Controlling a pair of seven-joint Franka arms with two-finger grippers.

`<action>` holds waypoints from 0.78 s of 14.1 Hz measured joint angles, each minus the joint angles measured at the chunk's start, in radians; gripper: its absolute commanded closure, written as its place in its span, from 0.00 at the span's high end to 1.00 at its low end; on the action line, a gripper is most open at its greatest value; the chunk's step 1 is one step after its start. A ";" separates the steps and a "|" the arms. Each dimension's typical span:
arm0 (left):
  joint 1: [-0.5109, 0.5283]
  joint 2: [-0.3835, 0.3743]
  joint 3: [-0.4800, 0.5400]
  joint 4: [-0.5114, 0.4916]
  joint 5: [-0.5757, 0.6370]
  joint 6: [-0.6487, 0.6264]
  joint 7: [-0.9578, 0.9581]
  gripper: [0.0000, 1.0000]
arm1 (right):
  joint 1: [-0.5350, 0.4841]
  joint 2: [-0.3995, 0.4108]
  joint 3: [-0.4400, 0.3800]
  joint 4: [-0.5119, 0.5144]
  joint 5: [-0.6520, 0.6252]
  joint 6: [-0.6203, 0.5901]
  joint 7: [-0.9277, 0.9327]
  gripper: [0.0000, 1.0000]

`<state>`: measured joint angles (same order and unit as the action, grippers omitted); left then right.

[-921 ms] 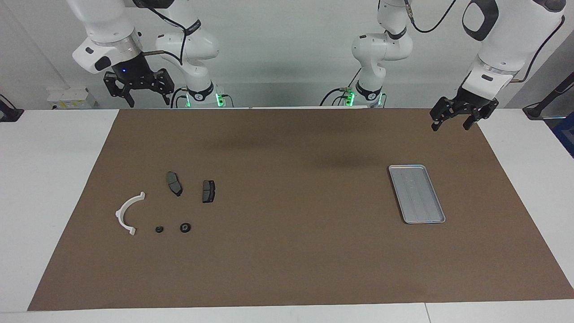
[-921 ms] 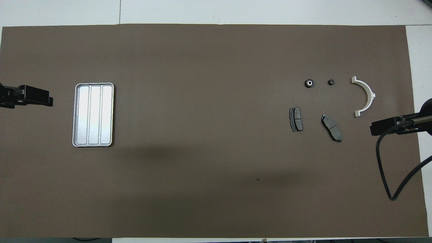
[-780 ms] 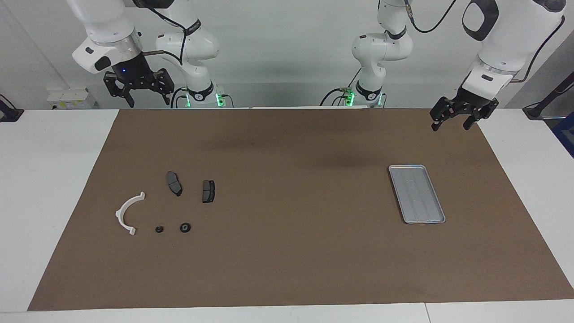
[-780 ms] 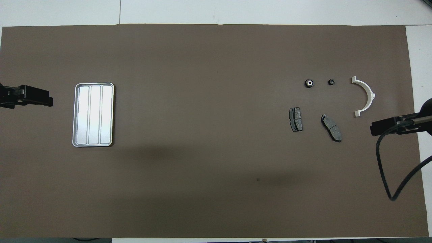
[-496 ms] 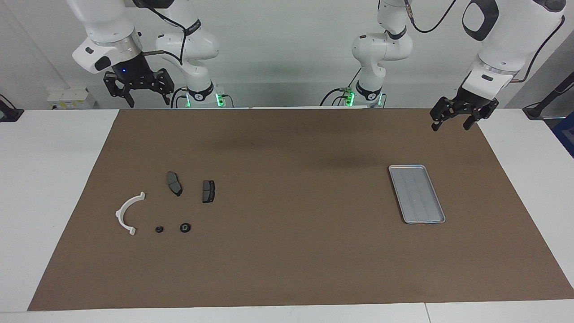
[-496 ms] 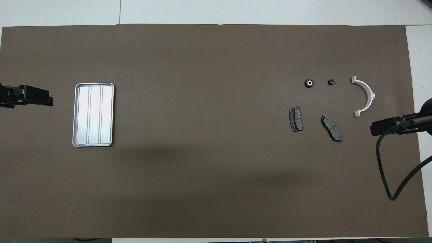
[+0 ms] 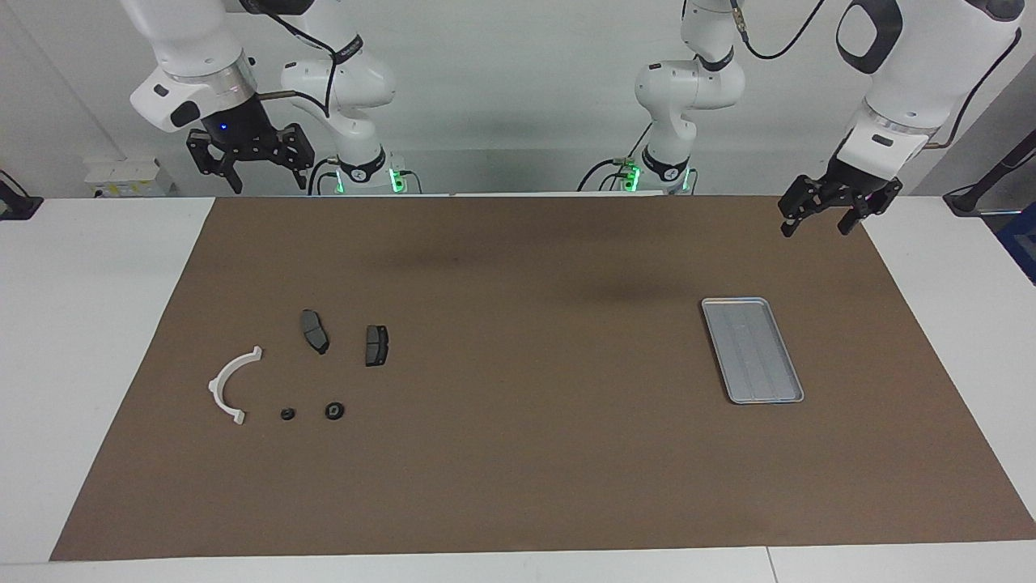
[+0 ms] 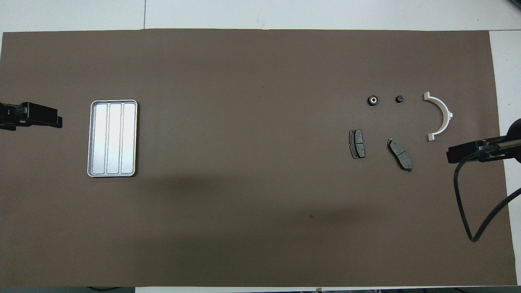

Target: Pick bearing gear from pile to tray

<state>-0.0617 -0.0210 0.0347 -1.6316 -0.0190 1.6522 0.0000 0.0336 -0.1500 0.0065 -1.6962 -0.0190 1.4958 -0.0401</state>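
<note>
The pile lies on the brown mat toward the right arm's end. In it, the bearing gear [image 7: 334, 411] [image 8: 372, 100] is a small black round piece with a silver centre. Beside it sit a smaller black round piece [image 7: 286, 414] [image 8: 399, 99] and a white half-ring bracket [image 7: 214, 387] [image 8: 447, 114]. Two dark grey plates [image 7: 314, 330] [image 8: 357, 143] lie nearer to the robots. The silver tray [image 7: 753, 350] [image 8: 113, 138] rests bare toward the left arm's end. My right gripper [image 7: 269, 185] [image 8: 460, 152] hangs open, high above the mat's edge. My left gripper [image 7: 814, 228] [image 8: 44, 116] hangs open over the mat's end near the tray.
The brown mat [image 7: 526, 453] covers most of the white table. A black cable [image 8: 462, 203] loops down from the right arm over the mat's end. Both robot bases stand at the table's edge, with green lights [image 7: 396, 178] glowing at their feet.
The left gripper has drifted very slightly toward its end of the table. The right arm and all the parts stay where they were.
</note>
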 measured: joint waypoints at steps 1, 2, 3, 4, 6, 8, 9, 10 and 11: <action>0.000 0.000 -0.001 0.000 0.000 0.002 0.000 1.00 | 0.001 0.000 0.002 0.001 0.000 0.001 0.000 1.00; 0.000 0.000 -0.001 0.000 0.000 0.003 0.000 1.00 | 0.002 0.000 0.004 0.002 0.001 0.002 0.000 1.00; -0.001 0.000 -0.002 0.000 0.000 0.003 0.000 1.00 | 0.002 0.000 0.006 0.003 0.001 0.002 0.000 1.00; -0.001 0.000 -0.002 0.000 0.000 0.003 0.000 1.00 | 0.003 0.000 0.008 0.003 0.001 0.002 0.000 1.00; -0.001 0.000 -0.003 0.000 0.000 0.004 -0.002 1.00 | 0.003 0.000 0.011 0.004 0.001 0.007 0.000 1.00; -0.001 0.000 -0.003 0.000 0.000 0.004 -0.003 1.00 | 0.003 0.000 0.011 0.005 0.001 0.019 0.000 1.00; -0.001 0.000 -0.003 0.000 0.000 0.005 -0.003 1.00 | 0.003 0.000 0.011 0.005 0.001 0.019 0.000 1.00; -0.001 0.000 -0.003 0.000 0.000 0.007 -0.003 1.00 | 0.003 0.000 0.011 0.006 0.001 0.019 0.000 1.00; -0.001 0.000 -0.003 0.000 0.000 0.008 -0.003 1.00 | 0.003 0.000 0.011 0.006 0.001 0.019 0.000 1.00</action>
<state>-0.0630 -0.0214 0.0320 -1.6316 -0.0190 1.6604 -0.0027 0.0366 -0.1501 0.0178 -1.6906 -0.0183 1.5148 -0.0401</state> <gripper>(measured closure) 0.000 0.000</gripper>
